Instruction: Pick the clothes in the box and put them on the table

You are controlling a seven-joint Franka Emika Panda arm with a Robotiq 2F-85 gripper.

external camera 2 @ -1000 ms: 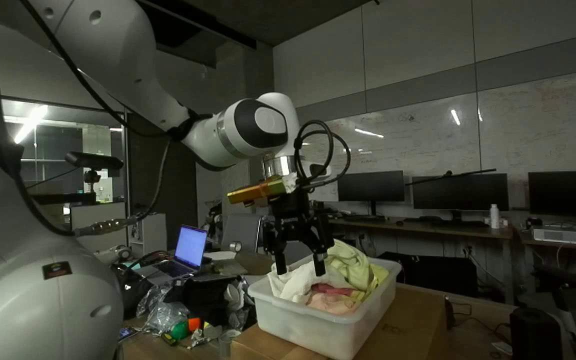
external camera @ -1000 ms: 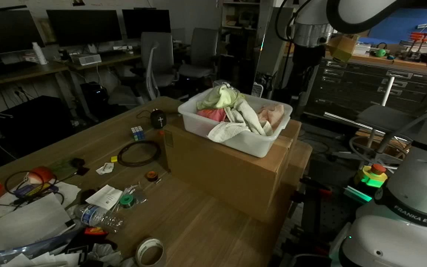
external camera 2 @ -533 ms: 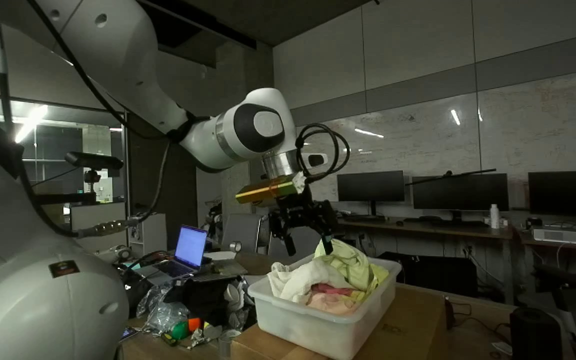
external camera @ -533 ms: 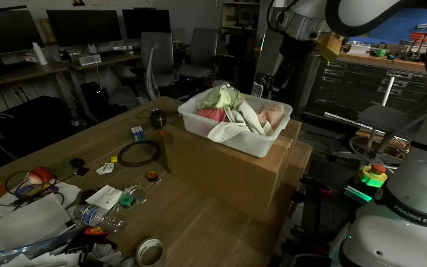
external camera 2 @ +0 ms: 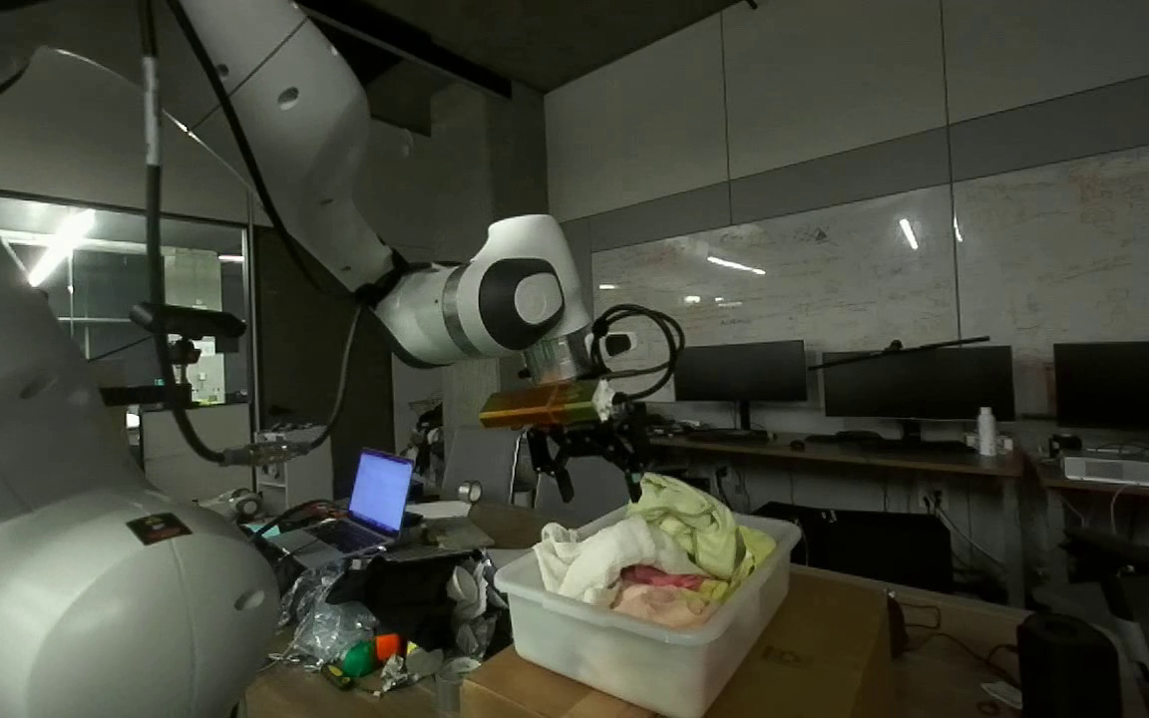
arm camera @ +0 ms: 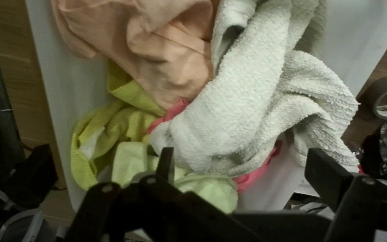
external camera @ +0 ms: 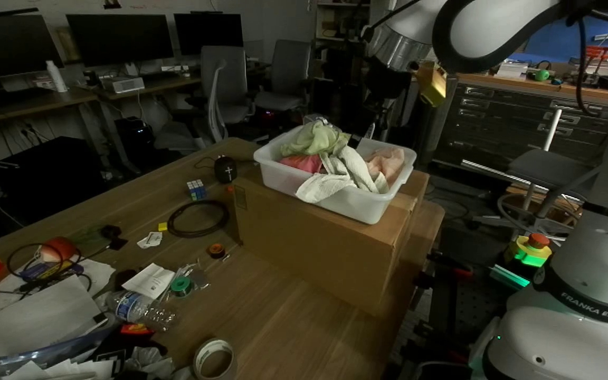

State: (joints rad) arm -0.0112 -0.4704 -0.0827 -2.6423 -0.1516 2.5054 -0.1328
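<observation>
The clothes (external camera 2: 614, 553) are sitting in a white plastic bin (external camera 2: 594, 638), scrunched up together. The one that takes up the most room in the wrist view is an off-white towel (arm camera: 233, 101), really nubby and twisted into a fat roll; in an exterior view one end of it flops over the bin's rim. Next to it there's a smoother peach cloth (arm camera: 166, 60), pretty crumpled, with a greenish yellow cloth (arm camera: 119, 124) partly tucked under it. A hot pink cloth (arm camera: 254, 174) just peeks out from beneath the towel up close, and a pale lime cloth (external camera: 317, 138) is heaped highest, poking above the rim.

The claw (external camera 2: 599, 487) hangs tilted at the lime end of the bin, fingers spread wide and gripping nothing. Can't tell if a tip is brushing the lime one.

Bin's on top of a cardboard box (external camera: 309, 243), which stands on the wooden table (external camera: 293, 327). Also on there: a roll of tape (external camera: 210, 345), a plastic bottle (external camera: 143, 310) and a puzzle cube (external camera: 196, 190).
</observation>
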